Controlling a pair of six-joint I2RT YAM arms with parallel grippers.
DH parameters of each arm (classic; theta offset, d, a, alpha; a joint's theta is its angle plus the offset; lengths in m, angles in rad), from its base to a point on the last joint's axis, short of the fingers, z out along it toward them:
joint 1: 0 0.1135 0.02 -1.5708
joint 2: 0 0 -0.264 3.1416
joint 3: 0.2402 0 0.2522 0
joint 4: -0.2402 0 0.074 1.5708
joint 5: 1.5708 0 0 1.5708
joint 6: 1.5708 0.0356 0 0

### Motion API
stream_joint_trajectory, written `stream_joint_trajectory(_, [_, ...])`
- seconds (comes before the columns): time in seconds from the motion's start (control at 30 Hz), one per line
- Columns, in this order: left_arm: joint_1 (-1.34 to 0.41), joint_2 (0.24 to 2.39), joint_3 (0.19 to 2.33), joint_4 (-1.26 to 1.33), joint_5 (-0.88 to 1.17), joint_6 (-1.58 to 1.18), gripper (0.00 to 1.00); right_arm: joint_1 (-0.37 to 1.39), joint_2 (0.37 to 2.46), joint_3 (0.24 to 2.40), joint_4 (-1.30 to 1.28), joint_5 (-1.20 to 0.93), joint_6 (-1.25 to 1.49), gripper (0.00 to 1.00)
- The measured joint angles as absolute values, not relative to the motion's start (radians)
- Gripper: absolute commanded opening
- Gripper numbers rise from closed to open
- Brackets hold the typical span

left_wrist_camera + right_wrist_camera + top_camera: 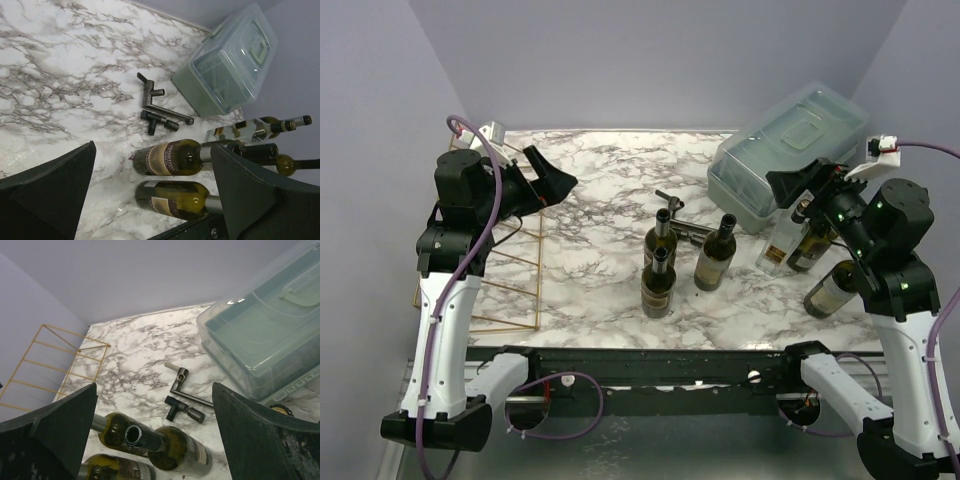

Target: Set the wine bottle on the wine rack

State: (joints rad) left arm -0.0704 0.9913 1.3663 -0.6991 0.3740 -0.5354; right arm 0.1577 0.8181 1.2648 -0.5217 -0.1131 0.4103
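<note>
1. Wine rack [490, 290]: gold wire frame at the lower left of the top view, partly behind the left arm [445, 310]. It stands on the marble table [590, 210], well apart from every bottle.
2. Left gripper [555, 180]: upper left, above the rack's far end. The jaws are spread wide apart and touch no object.
3. Centre wine bottles [658, 285]: three of dark green glass with labels, upright on the table at mid-frame. Two stand one behind the other, and the third is just beside them to the right.
4. Dark metal parts [672, 205]: short rod-shaped pieces lying flat just above the centre group, between it and the box.
5. Lidded box [790, 150]: translucent grey plastic, upper right, lid on.
6. Right gripper [785, 183]: right of centre, in front of the box. The jaws are spread wide apart and grip nothing.
7. Right-hand wine bottles [775, 245]: one clear and one dark, standing near the box beneath the right gripper. A third, dark one stands at the lower right, partly hidden by the right arm [900, 290].
</note>
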Motion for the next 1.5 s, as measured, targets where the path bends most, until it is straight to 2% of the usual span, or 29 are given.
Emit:
stream_joint_trajectory(0.17, [-0.128,1.016,1.360,-0.721,0.397,-0.550,0.99,0.158,0.844,1.275,-0.522,-0.202,0.438,1.00])
stream_joint_trajectory(0.33, [-0.319,1.040,1.356,-0.744,0.330,-0.565,0.99,0.158,0.868,1.275,-0.524,-0.258,0.458,1.00])
stream_joint_trajectory(0.57, [-0.629,1.155,1.392,-0.760,0.117,-0.579,0.99,0.158,0.868,1.275,-0.524,-0.309,0.472,1.00])
stream_joint_trajectory(0.9, [-0.961,1.365,1.569,-0.789,-0.202,-0.552,0.99,0.158,0.862,1.275,-0.526,-0.331,0.471,1.00])
stream_joint_trajectory(1.1, [-1.044,1.439,1.633,-0.818,-0.366,-0.525,0.98,0.158,0.841,1.275,-0.539,-0.331,0.470,1.00])
stream_joint_trajectory(1.5, [-1.056,1.548,1.700,-0.896,-0.503,-0.520,0.79,0.158,0.830,1.275,-0.558,-0.326,0.462,1.00])
